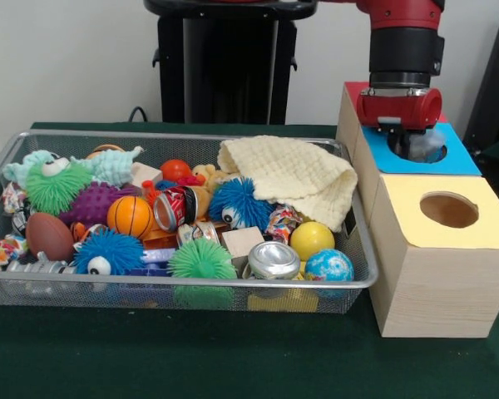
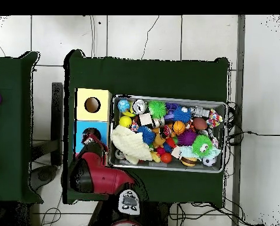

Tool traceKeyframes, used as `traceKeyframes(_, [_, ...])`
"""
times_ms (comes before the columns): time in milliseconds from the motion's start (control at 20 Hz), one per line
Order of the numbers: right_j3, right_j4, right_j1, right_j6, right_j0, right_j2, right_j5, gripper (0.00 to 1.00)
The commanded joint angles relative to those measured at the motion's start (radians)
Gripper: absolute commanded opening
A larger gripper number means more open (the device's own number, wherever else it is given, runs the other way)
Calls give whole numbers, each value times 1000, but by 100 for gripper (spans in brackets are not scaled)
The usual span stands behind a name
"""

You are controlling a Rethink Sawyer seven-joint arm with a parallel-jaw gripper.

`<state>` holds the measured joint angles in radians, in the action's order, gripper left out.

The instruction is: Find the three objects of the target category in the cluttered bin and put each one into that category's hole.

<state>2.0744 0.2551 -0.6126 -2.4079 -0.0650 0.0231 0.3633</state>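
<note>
My gripper point(image 1: 417, 143) hangs right over the hole of the blue-topped box point(image 1: 460, 160), at the right of the wire bin point(image 1: 191, 284). From above, the gripper point(image 2: 92, 138) covers that hole. A clear plastic object shows in its grasp. The bin holds a yellow ball point(image 1: 312, 239), a globe ball point(image 1: 328, 266), a small basketball point(image 1: 130, 215), a football point(image 1: 49, 235), a crushed silver can point(image 1: 274, 260), a red can point(image 1: 175, 208), a wooden block point(image 1: 243, 241) and several spiky fuzzy toys point(image 1: 237, 202).
A cream cloth point(image 1: 291, 174) lies over the bin's back right corner. A yellow-topped box point(image 1: 412, 229) with a round hole point(image 1: 449, 209) stands in front of the blue one, and a red-topped box point(image 1: 353, 88) behind it. Green cloth covers the table point(image 1: 233, 357).
</note>
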Motion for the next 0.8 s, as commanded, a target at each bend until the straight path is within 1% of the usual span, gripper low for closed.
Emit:
traceKeyframes(50, [50,-42,-53,-80,81,55,-209,0])
traceKeyframes(100, [56,-45,-76,-84,95,59,-223,0])
traceKeyframes(250, [67,-57,-188,-57,149,61,-332,0])
traceKeyframes(350, [67,-66,-237,-40,173,66,-392,0])
traceKeyframes(450, [76,-83,-262,-37,213,99,-424,0])
traceKeyframes(550, [81,-98,-268,-41,232,116,-425,0])
traceKeyframes(800, [88,-121,-267,-58,254,144,-419,0])
